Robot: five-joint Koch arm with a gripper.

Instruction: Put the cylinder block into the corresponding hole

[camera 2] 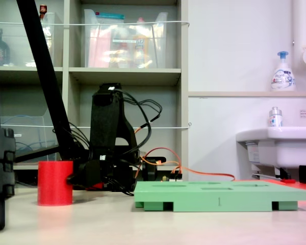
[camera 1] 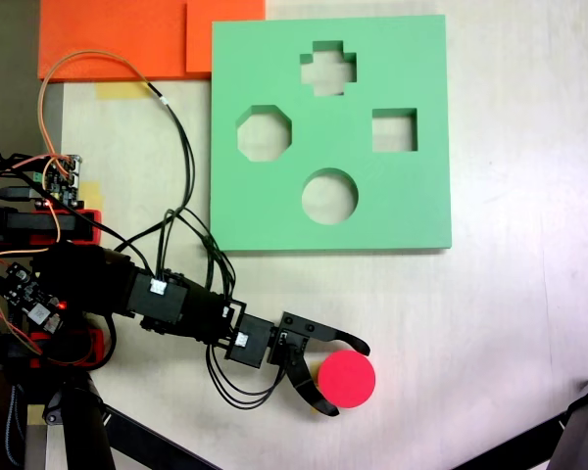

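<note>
Cylinder block (camera 1: pixel 347 380) stands upright on the table (camera 1: pixel 510 323), between the fingers of the claw (camera 1: pixel 345 377), now clamped. Risk: an off-centre grip may let it tilt. Circular hole (camera 1: pixel 329 196) in the green board (camera 1: pixel 421 59) lies well beyond the claw.

My pale tabletop (camera 1: pixel 529 323) carries the green foam board (camera 1: pixel 412 215), the red cylinder block (camera 1: pixel 347 380) standing apart from it, and orange foam sheets (camera 1: pixel 118 39) behind.
</note>
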